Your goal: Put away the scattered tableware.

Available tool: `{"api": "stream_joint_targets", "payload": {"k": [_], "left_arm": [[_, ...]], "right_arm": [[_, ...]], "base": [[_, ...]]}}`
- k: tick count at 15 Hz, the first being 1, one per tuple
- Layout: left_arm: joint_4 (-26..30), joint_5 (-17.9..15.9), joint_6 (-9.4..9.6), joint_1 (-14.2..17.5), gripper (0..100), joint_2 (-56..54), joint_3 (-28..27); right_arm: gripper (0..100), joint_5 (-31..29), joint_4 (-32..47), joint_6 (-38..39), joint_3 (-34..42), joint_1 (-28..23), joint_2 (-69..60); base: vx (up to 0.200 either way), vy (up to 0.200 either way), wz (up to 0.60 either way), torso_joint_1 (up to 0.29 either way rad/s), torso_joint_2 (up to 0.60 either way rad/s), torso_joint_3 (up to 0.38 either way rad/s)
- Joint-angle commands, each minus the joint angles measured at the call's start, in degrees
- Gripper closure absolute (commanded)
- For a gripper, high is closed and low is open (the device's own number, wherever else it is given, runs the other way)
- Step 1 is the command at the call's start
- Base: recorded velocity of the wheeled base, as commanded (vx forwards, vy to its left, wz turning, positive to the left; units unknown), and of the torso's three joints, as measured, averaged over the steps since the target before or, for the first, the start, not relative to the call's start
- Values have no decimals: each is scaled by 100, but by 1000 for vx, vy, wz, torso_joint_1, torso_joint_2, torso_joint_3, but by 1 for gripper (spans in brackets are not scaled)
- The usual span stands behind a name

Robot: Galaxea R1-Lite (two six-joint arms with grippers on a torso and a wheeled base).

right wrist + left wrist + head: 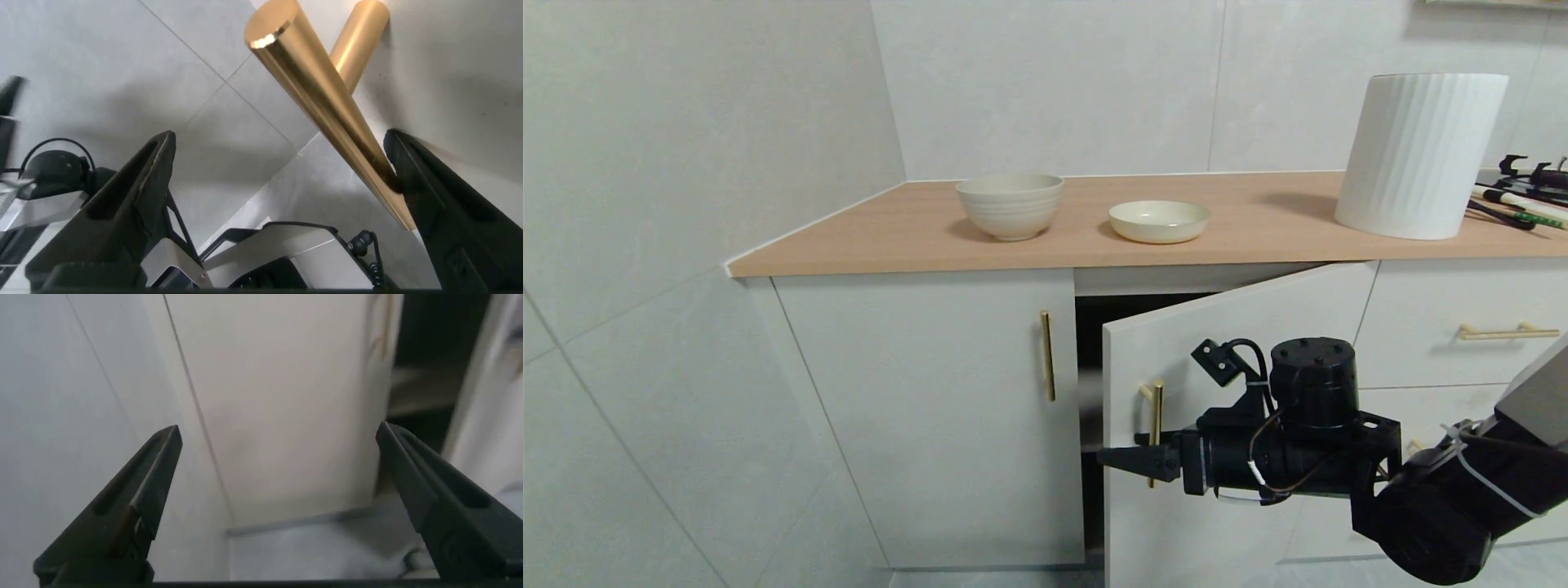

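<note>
A beige ribbed bowl (1010,204) and a shallow cream dish (1159,220) stand side by side on the wooden countertop (866,241). Below them the right cabinet door (1233,327) is ajar, showing a dark gap. My right gripper (1131,459) is at that door's gold handle (1156,416). In the right wrist view the gripper (278,139) is open and the handle (327,106) runs between its fingers, resting against one finger (425,196). My left gripper (278,429) is open and holds nothing, low in front of the cabinet's pale door (278,392).
A tall white ribbed container (1421,155) stands on the counter's right part, with dark utensils (1519,200) beyond it. The left cabinet door (931,408) is closed, with its own gold handle (1048,355). Drawers (1507,331) lie to the right. Tiled walls enclose the left corner.
</note>
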Motion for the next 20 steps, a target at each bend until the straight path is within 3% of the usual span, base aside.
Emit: {"api": "stream_joint_targets", "payload": {"k": [1, 2, 3, 5, 7, 9, 12, 15, 16, 18, 20], "left_arm": [[525, -307, -649, -162, 0, 720, -1221], [832, -553, -807, -268, 0, 1256, -1599], [903, -764, -816, -320, 0, 1836, -1872], [806, -1221, -702, -347, 0, 3225, -2311], [252, -1713, -623, -373, 0, 4675, -2724], [-961, -2029, -649, -848, 0, 5915, -2812], [-2719, -2029, -887, -1568, 0, 7453, -2593], [-4696, -2029, -1642, -2069, 0, 8657, -2285], [-5496, -2029, -1801, -2298, 0, 9114, -1977], [-7096, -2003, -1818, -2649, 0, 10160, -1503], [-8291, -1889, -1932, -2729, 0, 10898, -1318]], "right_arm": [[0, -2, -7, -12, 11, 4, -24], [0, -2, -7, -12, 46, 21, -33], [0, -2, -25, -12, 81, 39, -51], [0, -2, -86, -21, 125, 100, -42], [0, -2, -86, -12, 134, 127, -33], [0, -2, -86, -3, 134, 127, -42], [0, -2, -86, 6, 143, 127, -33], [0, -2, -86, 15, 143, 127, -59], [0, -2, -86, 6, 143, 127, -59], [0, -2, -104, 6, 195, 127, -68], [0, -2, -165, 6, 195, 127, -59]], "base": [[0, 0, 0, 0, 0, 0], [0, 0, 0, 0, 0, 0], [0, 0, 0, 0, 0, 0], [0, 0, 0, 0, 0, 0], [0, 0, 0, 0, 0, 0], [0, 0, 0, 0, 0, 0], [0, 0, 0, 0, 0, 0], [0, 0, 0, 0, 0, 0], [0, 0, 0, 0, 0, 0], [0, 0, 0, 0, 0, 0], [0, 0, 0, 0, 0, 0]]}}
